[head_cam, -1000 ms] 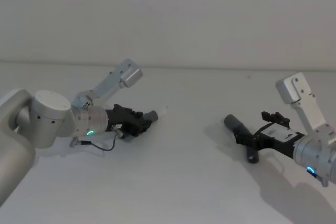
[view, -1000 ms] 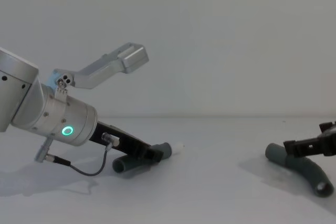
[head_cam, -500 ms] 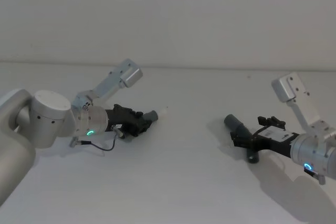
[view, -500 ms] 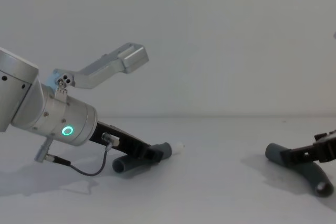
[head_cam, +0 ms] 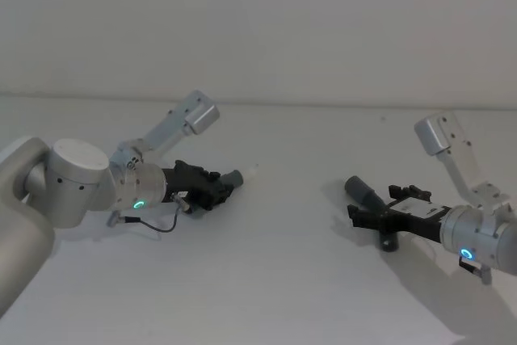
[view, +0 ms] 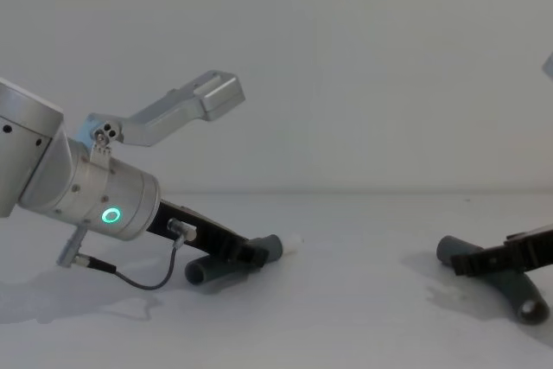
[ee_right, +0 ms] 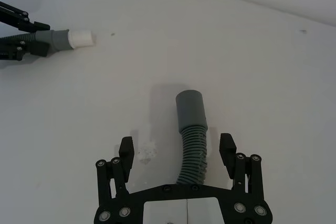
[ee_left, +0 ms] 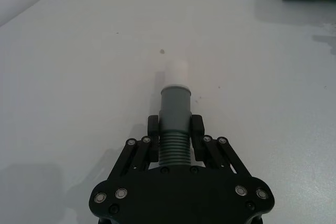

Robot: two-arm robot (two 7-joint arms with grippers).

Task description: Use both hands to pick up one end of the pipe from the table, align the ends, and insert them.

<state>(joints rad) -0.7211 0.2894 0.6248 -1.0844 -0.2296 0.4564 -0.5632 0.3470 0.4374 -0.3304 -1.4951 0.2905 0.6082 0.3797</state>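
Note:
The pipe lies in two dark ribbed pieces on the table (head_cam: 275,280). My left gripper (head_cam: 216,189) (ee_left: 175,129) (view: 251,254) is shut on the left piece (view: 205,271) just behind its grey cuff (ee_left: 175,106), low over the table. A white stub (ee_left: 176,70) (head_cam: 250,171) sticks out of that cuff. The right piece (head_cam: 363,191) (view: 527,300) rests on the table, its plain grey cuff (ee_right: 190,109) pointing toward the left piece. My right gripper (head_cam: 373,204) (ee_right: 177,148) (view: 473,261) is open, one finger on each side of the ribbed hose, apart from it.
A bare stretch of table (head_cam: 295,199) separates the two pieces. The table's back edge (head_cam: 323,105) meets a plain wall. A thin black cable (view: 138,281) loops under my left wrist, close to the surface.
My right gripper has come down and forward, so its open fingers now straddle the right piece lower. The left gripper and its piece have not moved.

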